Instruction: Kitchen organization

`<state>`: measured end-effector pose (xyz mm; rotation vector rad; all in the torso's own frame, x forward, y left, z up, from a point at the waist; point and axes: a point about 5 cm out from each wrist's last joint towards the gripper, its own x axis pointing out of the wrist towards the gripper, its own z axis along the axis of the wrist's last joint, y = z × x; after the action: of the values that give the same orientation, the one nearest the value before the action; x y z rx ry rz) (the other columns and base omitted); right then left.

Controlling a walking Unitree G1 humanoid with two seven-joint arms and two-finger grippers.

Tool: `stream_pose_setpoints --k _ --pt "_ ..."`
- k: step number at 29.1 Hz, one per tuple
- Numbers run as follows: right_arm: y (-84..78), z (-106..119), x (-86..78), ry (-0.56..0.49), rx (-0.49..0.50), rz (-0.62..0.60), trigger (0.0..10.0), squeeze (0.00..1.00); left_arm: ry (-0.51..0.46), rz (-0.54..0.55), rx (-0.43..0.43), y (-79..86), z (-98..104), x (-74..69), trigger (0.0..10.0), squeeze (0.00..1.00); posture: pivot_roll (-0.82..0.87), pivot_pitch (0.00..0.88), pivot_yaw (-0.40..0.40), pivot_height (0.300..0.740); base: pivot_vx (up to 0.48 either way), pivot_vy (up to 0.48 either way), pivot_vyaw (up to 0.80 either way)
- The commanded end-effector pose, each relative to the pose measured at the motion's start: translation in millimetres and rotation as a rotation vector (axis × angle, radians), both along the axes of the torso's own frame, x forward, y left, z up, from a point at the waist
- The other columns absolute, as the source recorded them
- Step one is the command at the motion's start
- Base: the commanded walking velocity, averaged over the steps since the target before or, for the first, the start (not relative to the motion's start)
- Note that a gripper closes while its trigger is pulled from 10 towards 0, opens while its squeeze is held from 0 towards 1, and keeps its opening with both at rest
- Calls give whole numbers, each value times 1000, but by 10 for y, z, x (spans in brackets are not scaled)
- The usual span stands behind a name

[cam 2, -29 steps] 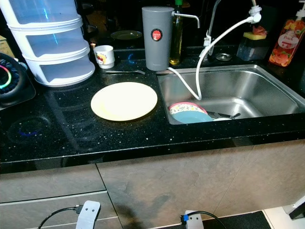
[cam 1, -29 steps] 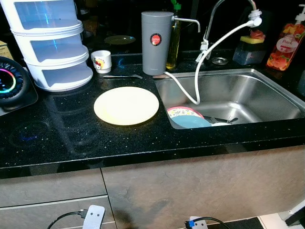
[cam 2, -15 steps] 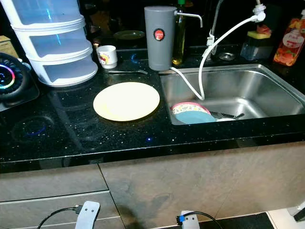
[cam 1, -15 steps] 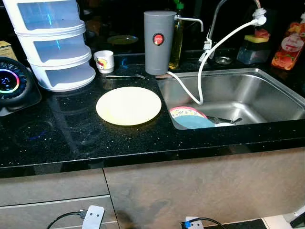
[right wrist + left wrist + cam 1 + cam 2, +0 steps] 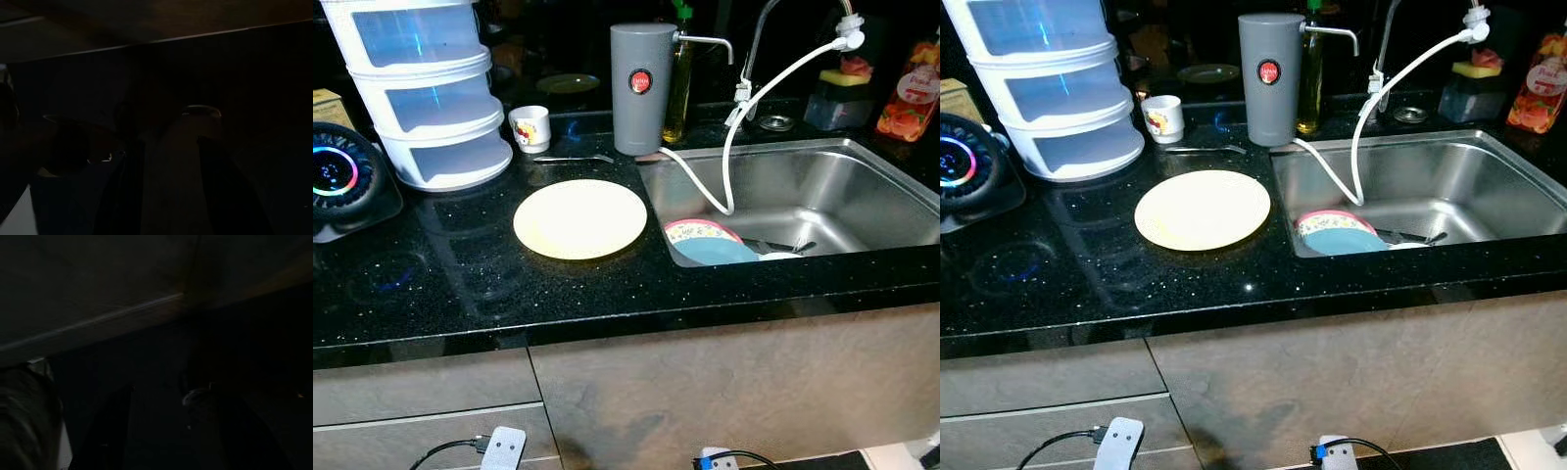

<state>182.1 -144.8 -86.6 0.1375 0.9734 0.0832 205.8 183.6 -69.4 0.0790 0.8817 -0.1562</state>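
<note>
Below the counter edge, both grippers hang idle in shade, right gripper (image 5: 166,186) fingers spread, left gripper (image 5: 166,431) likewise parted. Up at twelve o'clock lies the yellow plate (image 5: 579,218) flat on the black counter (image 5: 460,284); bowls (image 5: 705,243) sit in the sink (image 5: 862,196) at two o'clock, nearer the right arm.

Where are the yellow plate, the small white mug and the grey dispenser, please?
yellow plate (image 5: 579,217), left eye view, centre of its face.
small white mug (image 5: 530,127), left eye view, its outer side.
grey dispenser (image 5: 1267,88), right eye view, its body below the red badge.
</note>
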Motion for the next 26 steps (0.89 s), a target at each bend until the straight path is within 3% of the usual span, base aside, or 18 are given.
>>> stream_pose_setpoints --k 1,11,18,22,26 --pt "52 -33 -66 22 13 -6 10000 0 9 3 25 103 22 25 10000 0 47 82 100 740 0 0 0" --pt "90 -22 -45 8 24 -31 10000 0 -41 -12 49 201 192 283 10000 0 43 72 131 740 0 0 0" --pt "117 -38 -84 12 32 -42 10000 0 -45 -20 53 203 209 310 10000 0 33 63 145 740 0 0 0" --pt "101 -46 -102 13 19 -28 10000 0 -31 -12 36 154 157 244 10000 0 32 55 141 740 0 0 0" --pt "7 -31 -68 2 -20 -20 10000 0 37 -42 11 29 -2 8 10000 0 15 59 127 740 0 0 0"
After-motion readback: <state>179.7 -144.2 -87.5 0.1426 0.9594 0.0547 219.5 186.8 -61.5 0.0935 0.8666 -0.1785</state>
